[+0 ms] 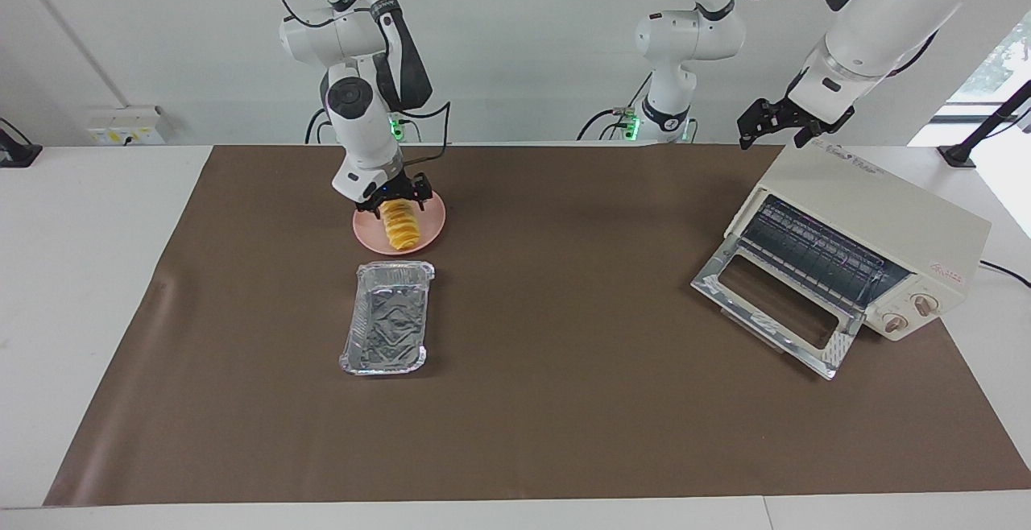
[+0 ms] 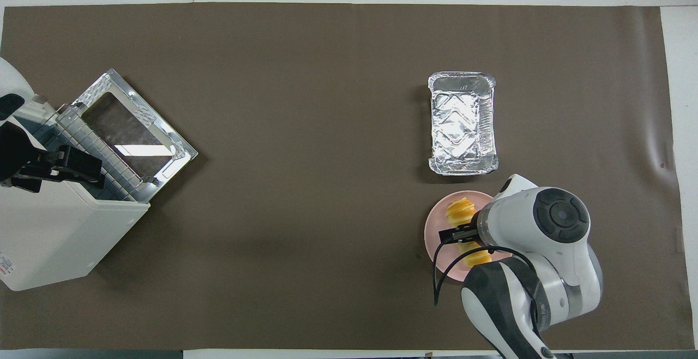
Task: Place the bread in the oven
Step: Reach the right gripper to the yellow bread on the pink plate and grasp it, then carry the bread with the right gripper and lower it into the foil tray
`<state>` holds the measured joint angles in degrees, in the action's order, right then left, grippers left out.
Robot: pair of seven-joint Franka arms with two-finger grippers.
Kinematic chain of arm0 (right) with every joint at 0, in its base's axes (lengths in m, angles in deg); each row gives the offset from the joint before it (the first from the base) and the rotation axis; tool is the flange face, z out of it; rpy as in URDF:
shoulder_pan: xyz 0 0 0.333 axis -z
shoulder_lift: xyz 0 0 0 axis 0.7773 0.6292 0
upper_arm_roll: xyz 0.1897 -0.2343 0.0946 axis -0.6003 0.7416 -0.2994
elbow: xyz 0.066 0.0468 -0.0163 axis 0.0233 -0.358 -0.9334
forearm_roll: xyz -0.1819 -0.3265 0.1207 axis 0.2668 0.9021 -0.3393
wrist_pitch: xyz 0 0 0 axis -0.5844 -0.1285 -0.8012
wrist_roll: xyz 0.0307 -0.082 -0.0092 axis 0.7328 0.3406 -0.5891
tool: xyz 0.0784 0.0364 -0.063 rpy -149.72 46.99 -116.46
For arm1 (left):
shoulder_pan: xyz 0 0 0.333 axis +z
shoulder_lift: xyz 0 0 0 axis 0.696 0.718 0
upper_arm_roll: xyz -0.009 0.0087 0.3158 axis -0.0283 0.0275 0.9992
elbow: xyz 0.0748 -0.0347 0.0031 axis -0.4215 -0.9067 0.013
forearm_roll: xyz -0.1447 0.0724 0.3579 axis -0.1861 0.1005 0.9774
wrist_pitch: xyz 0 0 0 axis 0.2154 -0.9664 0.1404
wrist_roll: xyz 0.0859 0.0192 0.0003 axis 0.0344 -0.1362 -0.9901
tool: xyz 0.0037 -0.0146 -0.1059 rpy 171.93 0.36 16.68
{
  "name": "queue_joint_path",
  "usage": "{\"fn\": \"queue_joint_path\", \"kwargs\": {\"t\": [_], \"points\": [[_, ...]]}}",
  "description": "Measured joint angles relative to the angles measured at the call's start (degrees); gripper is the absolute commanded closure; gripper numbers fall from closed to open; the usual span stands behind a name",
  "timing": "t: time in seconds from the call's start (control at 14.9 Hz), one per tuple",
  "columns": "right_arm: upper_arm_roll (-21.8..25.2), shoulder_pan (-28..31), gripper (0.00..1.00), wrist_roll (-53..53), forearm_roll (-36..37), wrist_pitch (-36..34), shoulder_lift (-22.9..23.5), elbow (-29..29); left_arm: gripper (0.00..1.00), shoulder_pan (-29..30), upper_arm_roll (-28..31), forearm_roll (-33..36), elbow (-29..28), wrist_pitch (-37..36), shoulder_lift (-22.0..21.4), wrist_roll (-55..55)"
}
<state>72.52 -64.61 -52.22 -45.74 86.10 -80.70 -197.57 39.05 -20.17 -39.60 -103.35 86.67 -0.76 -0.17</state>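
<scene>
The bread (image 1: 400, 228), a ridged golden-yellow loaf, lies on a round pink plate (image 1: 433, 228) toward the right arm's end of the table. My right gripper (image 1: 396, 206) is down over the middle of the loaf, with its fingers open on either side of it. In the overhead view the right wrist covers the middle of the bread (image 2: 461, 210). The cream-white oven (image 1: 878, 200) stands at the left arm's end with its glass door (image 1: 773, 304) dropped open and the wire rack showing. My left gripper (image 1: 775, 129) hangs open and empty over the oven's top.
A silver foil tray (image 1: 387, 316) lies empty just farther from the robots than the plate. A brown mat (image 1: 564, 401) covers the table between the plate and the oven.
</scene>
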Motion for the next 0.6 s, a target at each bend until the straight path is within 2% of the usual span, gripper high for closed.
{"fn": "queue_joint_path", "kwargs": {"t": [0.07, 0.13, 0.27, 0.6], "points": [[0.0, -0.5, 0.0, 0.4, -0.1, 1.5, 0.4, -1.0, 0.0, 0.0, 0.0, 0.0, 0.0, 0.0, 0.0, 0.0], [0.0, -0.8, 0.06, 0.5, -0.1, 2.4, 0.5, -1.8, 0.0, 0.0, 0.0, 0.0, 0.0, 0.0, 0.0, 0.0], [0.0, -1.0, 0.25, 0.5, -0.1, 2.9, 0.5, -2.4, 0.0, 0.0, 0.0, 0.0, 0.0, 0.0, 0.0, 0.0], [0.2, -1.0, 1.0, 0.6, -0.1, 2.9, 0.5, -2.4, 0.0, 0.0, 0.0, 0.0, 0.0, 0.0, 0.0, 0.0]]}}
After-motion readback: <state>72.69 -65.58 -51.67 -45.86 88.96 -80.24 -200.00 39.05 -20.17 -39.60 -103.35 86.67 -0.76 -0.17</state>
